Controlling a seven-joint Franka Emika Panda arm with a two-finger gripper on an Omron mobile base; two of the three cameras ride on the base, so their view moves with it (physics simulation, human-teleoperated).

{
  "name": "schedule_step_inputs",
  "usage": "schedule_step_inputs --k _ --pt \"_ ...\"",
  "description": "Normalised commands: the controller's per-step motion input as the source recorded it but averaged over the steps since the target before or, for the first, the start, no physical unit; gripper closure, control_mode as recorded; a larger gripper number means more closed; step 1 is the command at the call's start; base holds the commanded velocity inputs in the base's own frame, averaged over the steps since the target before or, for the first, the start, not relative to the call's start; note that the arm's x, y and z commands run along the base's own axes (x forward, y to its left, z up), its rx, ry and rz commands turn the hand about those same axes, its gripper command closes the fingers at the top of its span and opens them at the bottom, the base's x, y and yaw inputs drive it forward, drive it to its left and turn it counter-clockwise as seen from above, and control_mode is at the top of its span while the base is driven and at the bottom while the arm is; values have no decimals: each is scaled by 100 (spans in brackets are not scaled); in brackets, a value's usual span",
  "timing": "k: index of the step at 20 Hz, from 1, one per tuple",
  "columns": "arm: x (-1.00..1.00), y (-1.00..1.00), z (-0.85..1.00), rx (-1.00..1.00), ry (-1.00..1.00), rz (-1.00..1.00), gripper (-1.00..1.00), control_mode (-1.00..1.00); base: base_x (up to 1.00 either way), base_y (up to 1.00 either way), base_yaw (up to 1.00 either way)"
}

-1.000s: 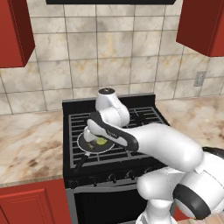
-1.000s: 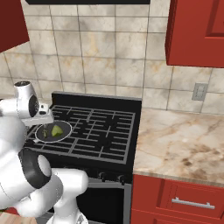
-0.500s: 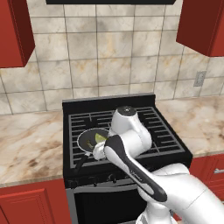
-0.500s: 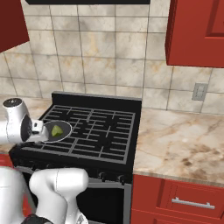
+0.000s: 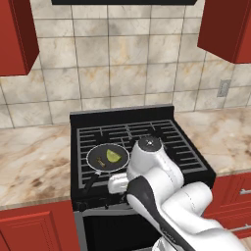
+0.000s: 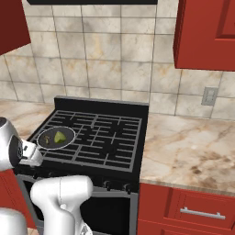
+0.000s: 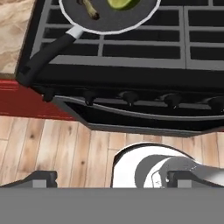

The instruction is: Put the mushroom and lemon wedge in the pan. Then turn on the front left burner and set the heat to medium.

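Since the earlier frames the arm has been swung down from over the pan and folded low in front of the stove (image 5: 142, 135), its gripper now seen at the stove's front edge in the left base view. In the hand view the gripper (image 7: 109, 177) is pointed down the stove front toward the wooden floor (image 7: 52, 148), and its two dark finger tips (image 7: 41, 177) are seen set wide apart at the bottom with nothing held between them.

The pan (image 5: 108, 158) is seated on the front left grate, round and black with a thin pale rim, its short black handle (image 7: 48, 52) directed toward the front left corner. Inside it the lemon wedge (image 5: 113, 155), yellow-green, is laid right of centre, and the mushroom (image 5: 100, 161), a small tan-brown piece, is laid just beside it to the left; the two are seen apart in the left base view.

A row of dark knobs (image 7: 130, 97) is ranged along the stove front below the grates. Marbled counters (image 6: 183, 142) flank the stove, with red cabinets (image 6: 202, 32) above and a wall outlet (image 6: 209, 96) on the tiled backsplash. Nothing is seen between the gripper and the knobs.
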Motion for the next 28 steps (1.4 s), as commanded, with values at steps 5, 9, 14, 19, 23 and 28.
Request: schedule_step_inputs --k 5,9,14,19,23,28 --pt "-47 -6 -2 0 -2 -19 -100 -100 0 0 0" --pt "-28 -27 -14 0 0 -19 -100 -100 0 0 0" --pt "-18 -17 -51 -3 -8 -13 -100 -100 0 0 0" --pt "-4 -18 -69 -1 0 -9 -100 -100 0 0 0" --pt "4 0 -49 -1 -18 0 -100 -100 0 0 0" --pt "8 0 -62 -7 -31 3 -100 -100 0 0 0"
